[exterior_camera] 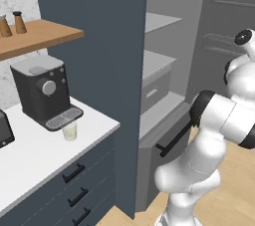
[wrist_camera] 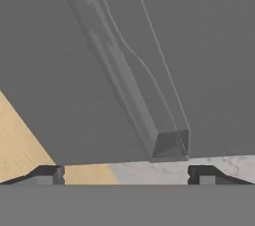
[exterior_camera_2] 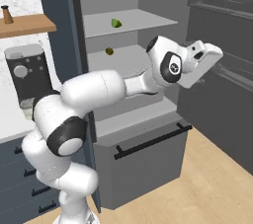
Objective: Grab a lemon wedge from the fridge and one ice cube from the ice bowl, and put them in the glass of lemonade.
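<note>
While the fridge [exterior_camera_2: 148,1] stands wide open, I see my gripper [wrist_camera: 124,172] turned toward the inside of the open door [exterior_camera_2: 222,70], its two dark tips set far apart with nothing between them — open and empty. A clear door bin [wrist_camera: 149,110] runs close ahead of the fingers, its square end at about 5 o'clock in the hand view. Behind the wrist there is open room above the shelves. The lemon wedge [exterior_camera_2: 116,22] — small, bright yellow-green, pointed — lies on the upper shelf [exterior_camera_2: 148,19], at 10 o'clock from the wrist. A darker olive round fruit [exterior_camera_2: 109,51] sits one shelf lower. The glass of lemonade [exterior_camera: 69,131] stands on the white counter [exterior_camera: 35,155], just in front of the coffee machine [exterior_camera: 42,90].
</note>
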### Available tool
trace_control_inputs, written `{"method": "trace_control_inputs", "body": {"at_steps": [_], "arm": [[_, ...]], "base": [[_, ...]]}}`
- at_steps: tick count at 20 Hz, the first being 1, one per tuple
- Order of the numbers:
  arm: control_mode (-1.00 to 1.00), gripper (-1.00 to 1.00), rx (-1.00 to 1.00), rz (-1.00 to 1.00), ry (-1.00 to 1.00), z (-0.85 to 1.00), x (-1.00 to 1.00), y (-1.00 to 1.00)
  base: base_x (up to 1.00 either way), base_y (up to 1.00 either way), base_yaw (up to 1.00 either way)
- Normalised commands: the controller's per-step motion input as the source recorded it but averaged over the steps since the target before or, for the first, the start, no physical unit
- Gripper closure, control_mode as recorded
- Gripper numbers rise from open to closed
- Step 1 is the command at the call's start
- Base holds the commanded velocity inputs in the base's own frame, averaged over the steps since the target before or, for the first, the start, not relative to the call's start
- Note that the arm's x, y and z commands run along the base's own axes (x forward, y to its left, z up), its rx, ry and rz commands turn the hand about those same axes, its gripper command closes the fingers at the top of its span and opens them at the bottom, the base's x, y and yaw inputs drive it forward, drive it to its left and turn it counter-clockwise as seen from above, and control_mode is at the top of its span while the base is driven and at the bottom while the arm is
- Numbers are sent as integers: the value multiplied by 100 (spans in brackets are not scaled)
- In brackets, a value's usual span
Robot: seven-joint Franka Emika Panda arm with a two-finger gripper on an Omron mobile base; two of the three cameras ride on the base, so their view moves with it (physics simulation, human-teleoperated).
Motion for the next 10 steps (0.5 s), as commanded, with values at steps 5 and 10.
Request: {"method": "trace_control_inputs", "body": {"at_steps": [5, 10], "arm": [[-100, -100, 0, 7, -24, 3, -44, 100], [-100, -100, 14, 6, -40, 0, -23, 100]], "base": [[0, 0, 0], [0, 0, 0]]}}
